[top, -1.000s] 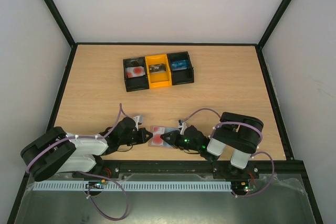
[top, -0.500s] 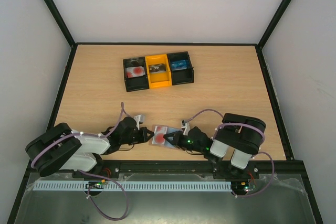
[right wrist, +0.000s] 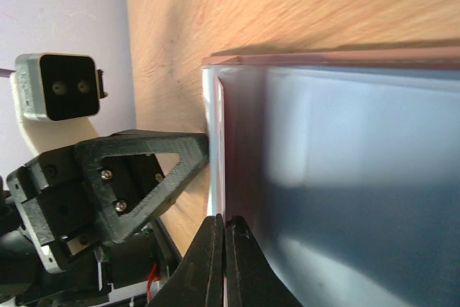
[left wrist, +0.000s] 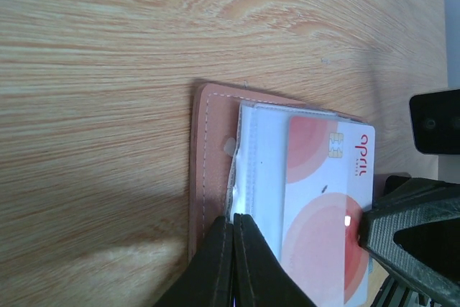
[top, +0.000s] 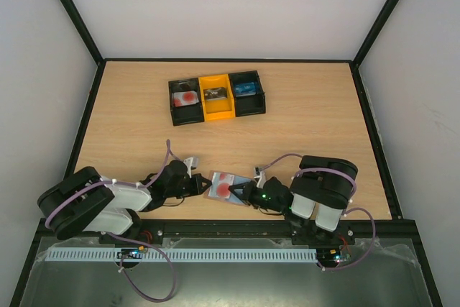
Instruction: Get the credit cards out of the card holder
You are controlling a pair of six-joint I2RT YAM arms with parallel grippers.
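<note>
Card holder (left wrist: 210, 149) is lying open on the counter (top: 309, 127), right between the two grippers. The left gripper (left wrist: 233, 242) has its fingers pinched together on the holder's edge, next to the clear sleeve. The pale card (left wrist: 327, 199) with the red circles sits face up in the holder, just to that gripper's right. The right gripper (right wrist: 223, 249) is squeezed tight on a thin edge on the opposite side, and it looks like the card's edge. The black-and-yellow tray (top: 218, 114) is well ahead of both grippers.
</note>
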